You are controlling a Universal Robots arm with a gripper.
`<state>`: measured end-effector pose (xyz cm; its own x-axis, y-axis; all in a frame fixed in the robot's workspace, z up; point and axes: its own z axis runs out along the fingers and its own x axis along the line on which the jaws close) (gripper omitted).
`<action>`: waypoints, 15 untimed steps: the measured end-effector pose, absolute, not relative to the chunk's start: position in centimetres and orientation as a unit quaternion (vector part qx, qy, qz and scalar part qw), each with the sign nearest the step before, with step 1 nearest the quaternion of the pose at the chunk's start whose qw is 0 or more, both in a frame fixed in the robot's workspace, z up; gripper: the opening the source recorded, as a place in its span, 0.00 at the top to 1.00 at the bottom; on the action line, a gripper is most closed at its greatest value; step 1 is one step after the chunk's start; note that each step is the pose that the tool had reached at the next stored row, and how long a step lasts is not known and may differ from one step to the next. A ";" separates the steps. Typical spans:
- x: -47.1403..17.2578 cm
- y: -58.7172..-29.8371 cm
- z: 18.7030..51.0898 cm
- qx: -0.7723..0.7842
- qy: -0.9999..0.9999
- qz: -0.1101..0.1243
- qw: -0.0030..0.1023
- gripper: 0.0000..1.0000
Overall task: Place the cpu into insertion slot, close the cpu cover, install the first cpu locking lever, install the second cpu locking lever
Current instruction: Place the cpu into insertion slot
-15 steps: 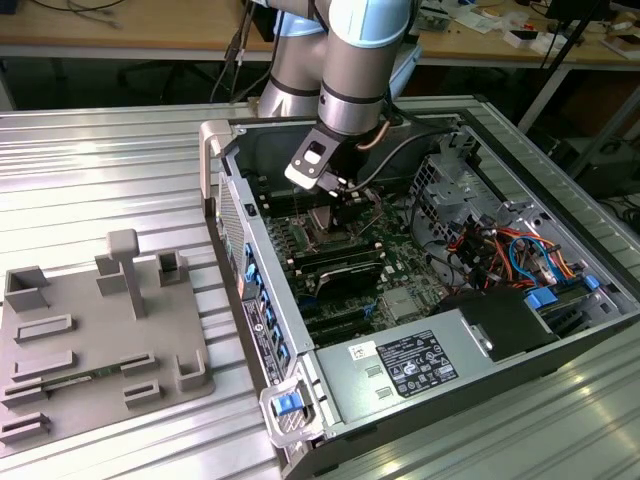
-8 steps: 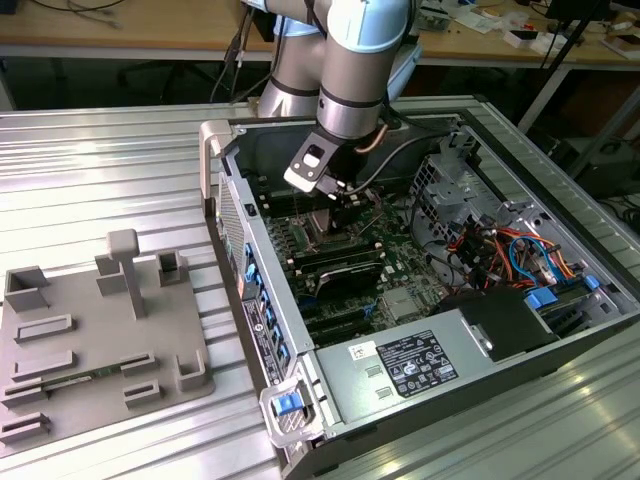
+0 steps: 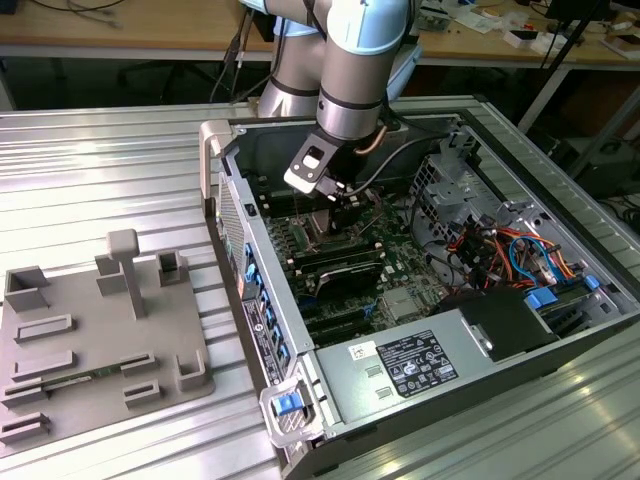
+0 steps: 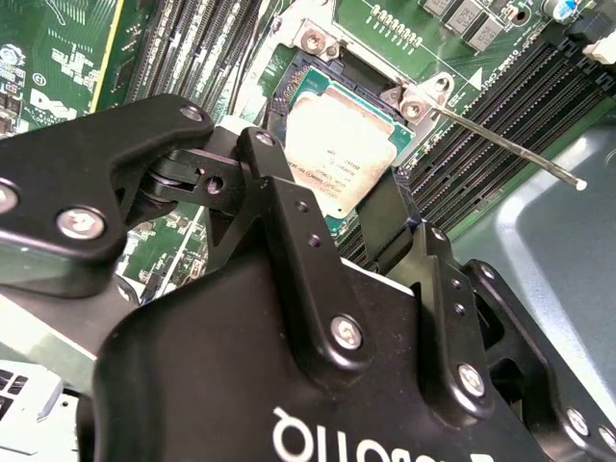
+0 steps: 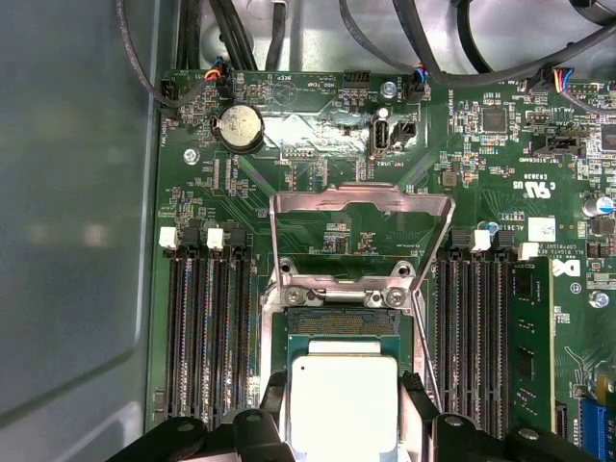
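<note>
On the table (image 3: pixel 100 160), right of the grey parts tray (image 3: pixel 90 330), the claw (image 4: pixel 322 171) reaches down into the open computer case (image 3: pixel 250 280), apparently pinching the cpu (image 5: pixel 344 409) by two opposite edges directly over the insertion slot (image 5: pixel 344 322), with the cpu cover (image 5: pixel 404 199) swung open beyond.

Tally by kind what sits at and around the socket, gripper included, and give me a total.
cpu: 1
cover, swung up: 1
slot: 1
levers that I can make out: 2
coin cell: 1
gripper: 1
Total: 7
</note>
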<state>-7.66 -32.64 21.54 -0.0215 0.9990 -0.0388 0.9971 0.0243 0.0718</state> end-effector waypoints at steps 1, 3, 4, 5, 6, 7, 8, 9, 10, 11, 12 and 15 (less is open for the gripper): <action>-7.7 -32.6 21.5 0.698 0.715 0.012 0.039 0.45; -7.7 -32.6 21.5 0.698 0.715 0.012 0.039 0.45; -7.7 -32.6 21.5 0.698 0.715 0.012 0.039 0.45; -7.7 -32.6 21.5 0.698 0.715 0.012 0.039 0.45; -7.7 -32.6 21.5 0.698 0.715 0.012 0.039 0.45; -7.7 -32.6 21.4 0.698 0.715 0.012 0.040 0.45; -7.7 -32.6 21.4 0.698 0.715 0.010 0.041 0.45; -7.7 -32.6 21.3 0.698 0.715 0.008 0.042 0.45; -7.7 -32.6 21.2 0.698 0.715 0.005 0.044 0.45; -7.7 -32.6 21.1 0.698 0.715 0.003 0.046 0.45; -7.6 -32.5 21.0 0.698 0.715 0.001 0.046 0.45; -7.5 -32.5 20.9 0.698 0.715 -0.001 0.044 0.45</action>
